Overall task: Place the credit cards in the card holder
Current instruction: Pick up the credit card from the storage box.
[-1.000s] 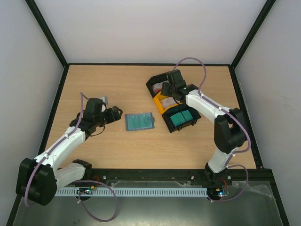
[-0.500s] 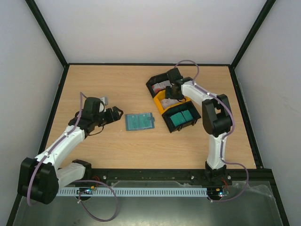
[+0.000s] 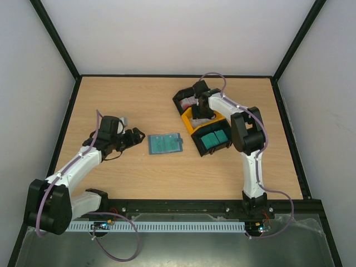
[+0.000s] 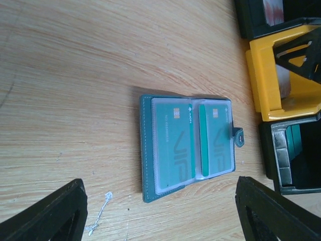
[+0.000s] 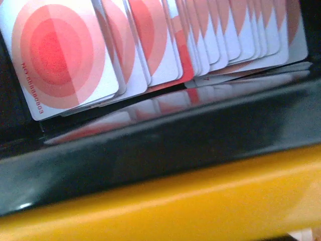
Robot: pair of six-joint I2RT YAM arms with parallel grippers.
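The teal card holder (image 3: 165, 143) lies open and flat on the table, and its clear pockets (image 4: 188, 145) show two teal cards. My left gripper (image 3: 133, 138) hovers just to its left, open and empty, with one black finger (image 4: 45, 216) showing on each side of the near edge. Over the bins, my right gripper (image 3: 199, 115) points down at the yellow bin (image 3: 218, 118). Its fingers are hidden in the right wrist view, which shows only fanned red-and-white credit cards (image 5: 65, 55) beyond a black wall. More teal cards (image 3: 214, 139) fill the nearest black bin.
Three bins stand in a slanted row right of centre: a black bin (image 3: 179, 99) at the back, the yellow one, then a black bin (image 3: 227, 146) in front. A black bin wall (image 5: 150, 155) and a yellow rim (image 5: 160, 206) lie close below the right wrist camera.
My right gripper has moved from the back bin down towards the yellow bin, its arm folding in over the bins. The left arm and the card holder have hardly moved.
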